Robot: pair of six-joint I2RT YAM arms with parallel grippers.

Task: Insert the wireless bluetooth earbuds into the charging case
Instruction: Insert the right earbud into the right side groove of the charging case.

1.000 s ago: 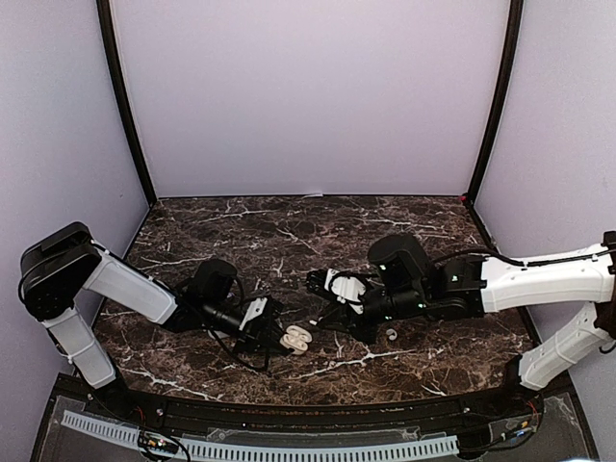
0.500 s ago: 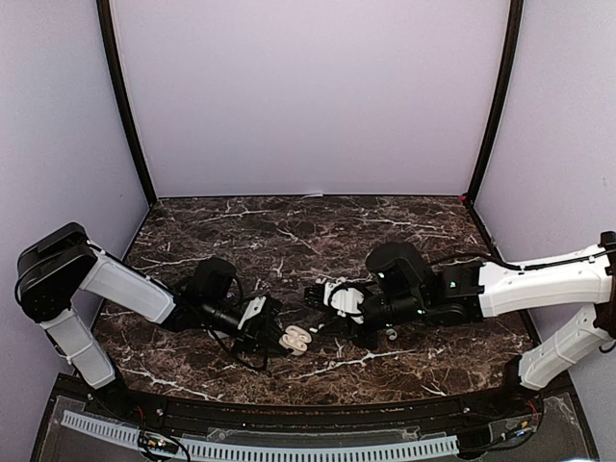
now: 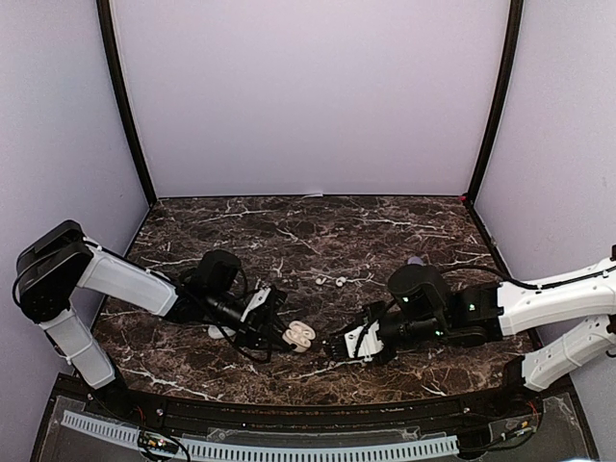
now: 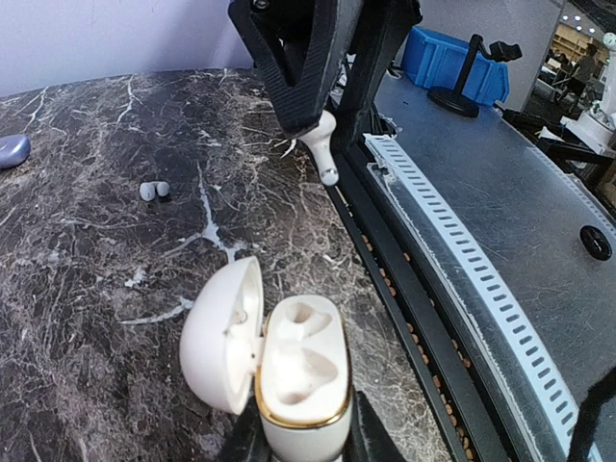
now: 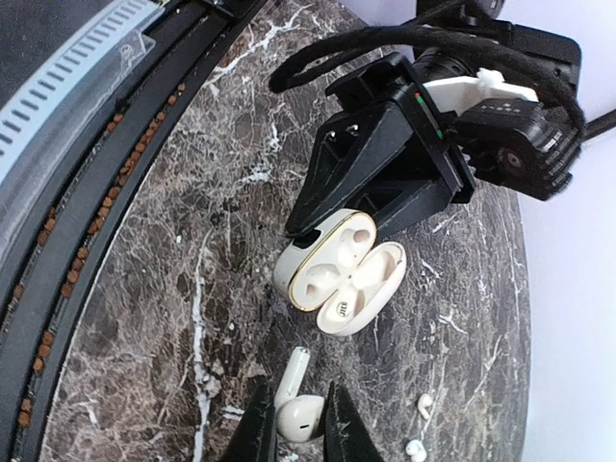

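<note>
**Earbud held just short of the open case**

The right end effector (image 5: 294, 428) is pinched narrowly on one white earbud (image 5: 295, 412), whose stem points ahead at the nearby charging case (image 5: 332, 262) without touching it. The left end effector (image 4: 303, 438) grips the case's base, and the lid is open. Two loose earbuds (image 4: 154, 190) lie on the tabletop (image 4: 87, 269), farther back and to the right of the left end effector.

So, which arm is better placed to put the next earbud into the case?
Right. The right gripper pinches an earbud beside the open charging case, which the left gripper holds.

Fingers (image 5: 256, 435) pinch 1 earbud (image 5: 298, 417) beside case (image 5: 327, 260) (open).
</note>
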